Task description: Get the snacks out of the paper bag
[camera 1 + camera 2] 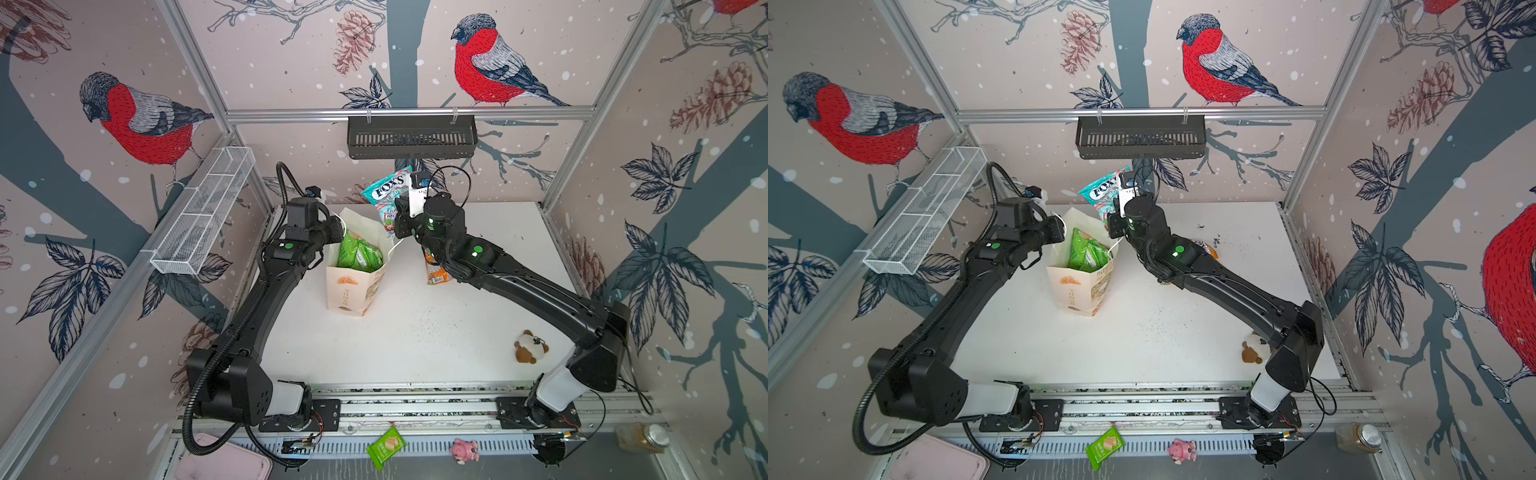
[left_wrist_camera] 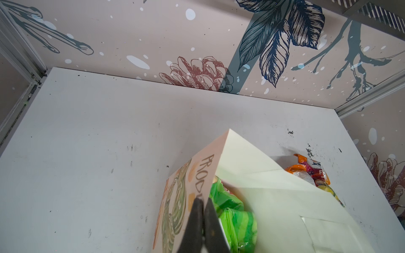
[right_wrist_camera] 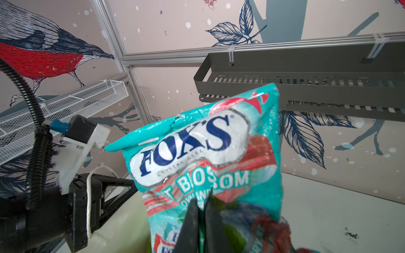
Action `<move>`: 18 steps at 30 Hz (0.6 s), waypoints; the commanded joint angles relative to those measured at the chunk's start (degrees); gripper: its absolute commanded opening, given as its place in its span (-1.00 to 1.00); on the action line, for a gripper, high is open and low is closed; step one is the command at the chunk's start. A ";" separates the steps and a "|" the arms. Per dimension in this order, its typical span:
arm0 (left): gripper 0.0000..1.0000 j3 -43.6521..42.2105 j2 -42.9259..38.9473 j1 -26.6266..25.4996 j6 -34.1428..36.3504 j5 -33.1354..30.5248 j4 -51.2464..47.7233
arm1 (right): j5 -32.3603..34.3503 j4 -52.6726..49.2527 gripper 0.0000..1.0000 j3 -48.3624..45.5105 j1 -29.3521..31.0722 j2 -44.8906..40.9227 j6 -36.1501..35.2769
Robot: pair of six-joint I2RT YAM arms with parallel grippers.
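Spanning the enclosure floor, the white table [image 1: 415,340] carries every item of the task.

The paper bag [image 1: 349,291] stands upright left of the table's centre in both top views. Its mouth is open and pastry prints show on its outer walls.

The left gripper [image 2: 203,201] meets the bag at the upper rim of its left wall. In the left wrist view its two fingers are pressed together, one on the printed outside and one inside, pinching the paper.

A teal packet [image 3: 197,149] lettered FOX'S is the largest snack in view. It is held in the air just behind the bag's far right corner, higher than the rim. The right gripper [image 3: 202,200] pinches its lower half, with the fingers nearly closed on the foil. The packet's bottom edge is hidden behind the gripper.

Several green packets [image 1: 359,253] lie crowded inside the bag, below its rim.

An orange packet [image 2: 311,170] lies on the table to the right of the bag, apart from it. In a top view it is partly covered by the right arm.

A plush bear [image 1: 530,347] sits near the table's right front corner.

A wafer packet [image 1: 385,448] and a pink pig toy [image 1: 465,449] rest on the slotted strip [image 1: 428,446] in front of the table.
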 commanded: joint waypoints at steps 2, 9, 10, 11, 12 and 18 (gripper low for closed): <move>-1.00 0.29 0.04 0.14 -0.01 0.22 2.81 | 1.31 3.80 -1.00 -0.96 -0.51 -1.18 -0.22; -1.00 0.22 0.10 0.13 -0.02 0.04 2.67 | 2.52 5.33 -1.00 -4.78 -1.21 -3.35 0.67; -1.00 0.32 0.10 0.17 0.05 0.13 2.65 | 2.54 5.55 -1.00 -5.32 -1.35 -3.58 0.70; -1.00 0.31 0.10 0.12 0.05 0.09 2.66 | 2.61 5.56 -1.00 -5.61 -1.39 -3.67 0.90; -1.00 0.30 0.18 0.15 0.00 0.12 2.69 | 2.69 5.49 -1.00 -5.88 -1.55 -3.86 1.06; -1.00 0.38 0.19 0.12 0.01 0.21 2.65 | 3.68 5.72 -1.00 -7.11 -2.33 -5.04 1.21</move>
